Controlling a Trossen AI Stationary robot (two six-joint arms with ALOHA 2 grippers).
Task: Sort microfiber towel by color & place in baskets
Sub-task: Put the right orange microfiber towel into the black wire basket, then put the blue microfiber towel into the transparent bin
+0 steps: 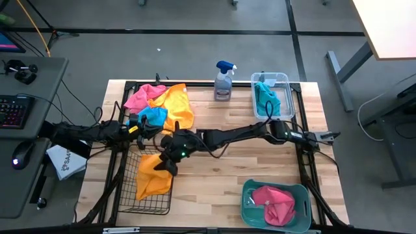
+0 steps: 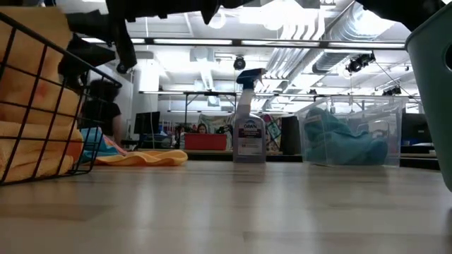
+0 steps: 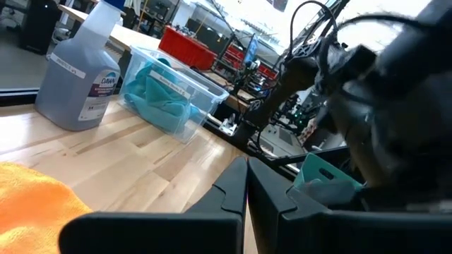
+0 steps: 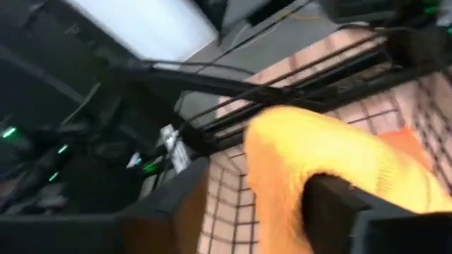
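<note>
Wooden table (image 1: 214, 169), orange towel (image 1: 153, 174) lengthwise in wire basket (image 1: 130, 195)

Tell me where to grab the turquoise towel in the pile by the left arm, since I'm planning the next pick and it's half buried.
Grip the turquoise towel at its raised crumpled middle, coming straight down from above. It lies on the pile between the pink towel and the orange towel, so a side approach would likely snag those. The left gripper is nearest, shut.
</note>
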